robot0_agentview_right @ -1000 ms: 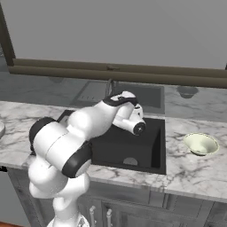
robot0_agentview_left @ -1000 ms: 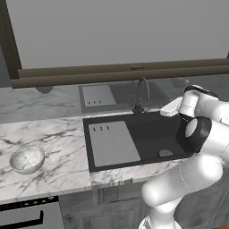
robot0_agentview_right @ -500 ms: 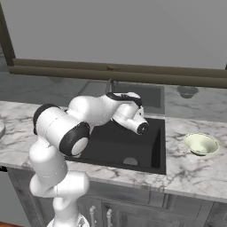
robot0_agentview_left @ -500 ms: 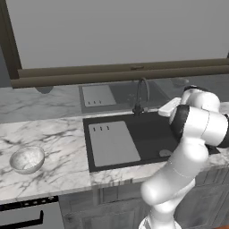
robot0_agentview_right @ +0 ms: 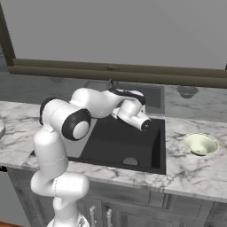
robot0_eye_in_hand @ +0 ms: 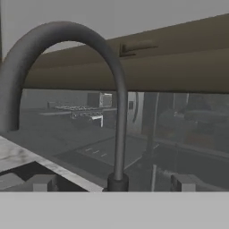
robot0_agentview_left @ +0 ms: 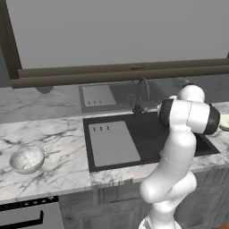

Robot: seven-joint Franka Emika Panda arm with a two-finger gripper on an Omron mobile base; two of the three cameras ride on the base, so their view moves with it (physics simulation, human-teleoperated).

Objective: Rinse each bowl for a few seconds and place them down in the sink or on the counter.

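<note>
The speckled grey-white bowl (robot0_agentview_left: 27, 159) sits on the counter (robot0_agentview_left: 58, 134) left of the sink (robot0_agentview_left: 147, 134). The pale cream bowl (robot0_agentview_right: 200, 144) rests on the counter (robot0_agentview_right: 190, 170) to the right of the sink (robot0_agentview_right: 119, 142). My gripper (robot0_eye_in_hand: 112, 182) hangs open and holds nothing, over the basin's back part, facing the dark arched tap (robot0_eye_in_hand: 114, 89) at close range. Both fingertips (robot0_eye_in_hand: 42, 181) flank the tap's base in the hand view. The arm's body hides the hand in the left base view.
A flat grey slotted panel (robot0_agentview_left: 112, 144) covers the sink's left part. A dark brown ledge (robot0_agentview_left: 112, 74) runs along the wall behind the tap (robot0_agentview_left: 142, 95). An oven front (robot0_agentview_left: 27, 217) sits below the left counter.
The arm has folded upward and swung in over the sink, carrying the hand a little to the right near the tap. The jaws stay open. Both bowls lie where they were.
</note>
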